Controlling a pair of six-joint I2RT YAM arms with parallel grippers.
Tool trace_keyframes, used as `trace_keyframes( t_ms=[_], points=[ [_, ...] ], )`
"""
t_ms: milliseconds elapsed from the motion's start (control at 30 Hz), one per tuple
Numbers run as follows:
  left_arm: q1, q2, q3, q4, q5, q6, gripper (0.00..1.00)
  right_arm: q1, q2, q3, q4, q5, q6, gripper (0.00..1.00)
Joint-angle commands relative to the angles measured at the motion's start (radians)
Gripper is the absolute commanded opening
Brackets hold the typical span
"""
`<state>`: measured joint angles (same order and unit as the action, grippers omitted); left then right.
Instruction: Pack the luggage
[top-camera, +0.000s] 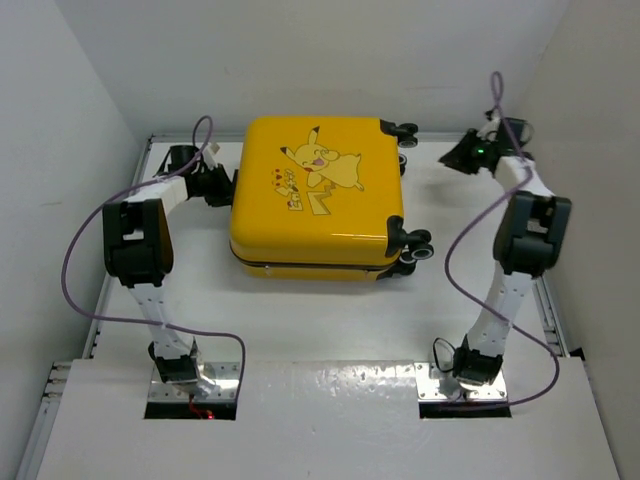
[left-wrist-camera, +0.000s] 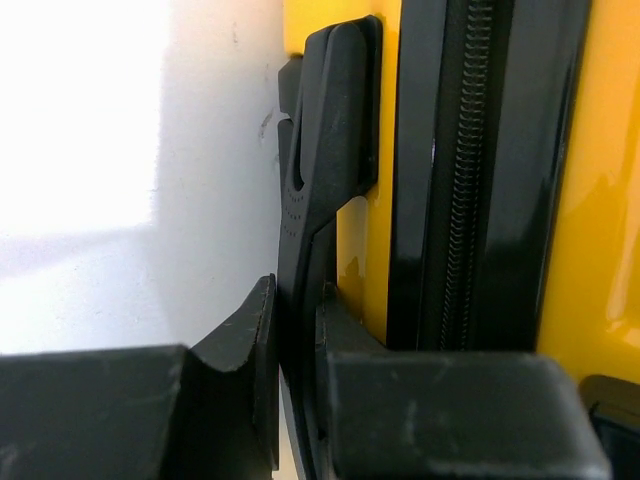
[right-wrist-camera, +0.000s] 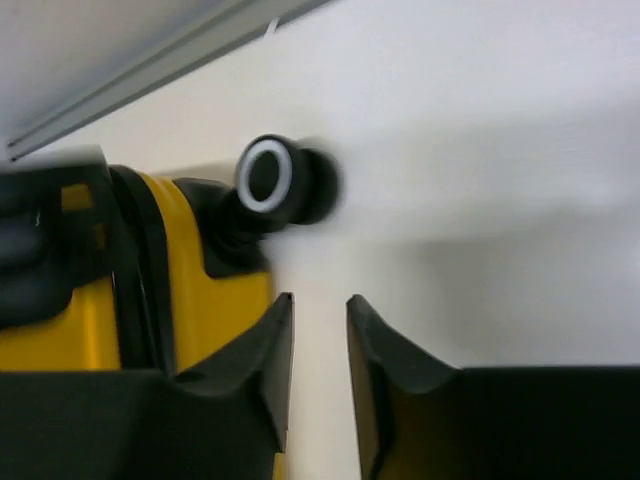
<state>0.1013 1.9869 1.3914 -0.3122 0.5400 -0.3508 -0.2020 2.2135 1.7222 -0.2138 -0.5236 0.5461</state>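
Top view: the luggage (top-camera: 318, 190) lies flat on the table (top-camera: 320, 340), closed, lid up, set toward 12 o'clock from the table's middle. The Pikachu picture (top-camera: 322, 160) is on the lid. The black wheels are on its 3 o'clock side: far wheels (top-camera: 403, 132) at the 1 o'clock corner, near wheels (top-camera: 415, 250) at the 4 o'clock corner. The dark seam runs along the edge facing 6 o'clock.

Left arm: reaches from its base at 7 o'clock up to the 9 o'clock side of the luggage. The left hand (top-camera: 213, 183) is against that side wall.
- Left wrist view: a black handle (left-wrist-camera: 335, 120) is fixed to the yellow shell, just beside the zipper seam (left-wrist-camera: 462, 200).
- The lower strip of the handle passes between the two fingers (left-wrist-camera: 240, 340).
- One finger sits on each face of the strip, with no gap visible. Hand reads as pinching the black handle.

Right arm: rises from its base at 5 o'clock. The right hand (top-camera: 462, 155) is at 2 o'clock of the luggage, near the far wheels and apart from the shell.
- Right wrist view: the fingers are spread, with bare table showing in the gap. Nothing is between them.
- A wheel (right-wrist-camera: 265, 175) with a white ring on its face is at 11 o'clock of the fingertips, slightly blurred.
- The yellow shell fills the 9 o'clock part of that view, partly behind one finger.
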Motion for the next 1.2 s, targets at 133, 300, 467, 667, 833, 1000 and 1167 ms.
trace_keyframes(
  t_ms=[133,300,467,667,833,1000,1167],
  points=[
    [0.066,0.085,-0.069,-0.153,-0.058,-0.062,0.00,-0.139,-0.570,-0.372,-0.059,-0.125,-0.495,0.01],
    [0.077,0.095,-0.069,-0.096,0.021,-0.097,0.00,-0.042,-0.997,-0.635,-0.324,-0.268,-0.939,0.00],
    [0.121,0.085,-0.091,-0.028,0.060,-0.168,0.00,-0.025,-1.316,-0.816,-0.565,-0.372,-1.254,0.00],
    [0.130,0.055,-0.130,0.008,0.072,-0.177,0.00,0.051,-1.341,-0.825,-0.843,-0.604,-1.736,0.00],
    [0.130,0.055,-0.154,0.009,0.072,-0.177,0.00,0.272,-1.326,-0.999,-0.668,-0.537,-1.917,0.00],
    [0.130,0.033,-0.187,0.041,0.072,-0.198,0.00,0.520,-1.181,-0.993,-0.604,-0.353,-1.942,0.00],
    [0.130,0.033,-0.196,0.059,0.072,-0.198,0.00,0.807,-1.209,-1.283,-0.057,0.030,-1.729,0.00]
  ],
)
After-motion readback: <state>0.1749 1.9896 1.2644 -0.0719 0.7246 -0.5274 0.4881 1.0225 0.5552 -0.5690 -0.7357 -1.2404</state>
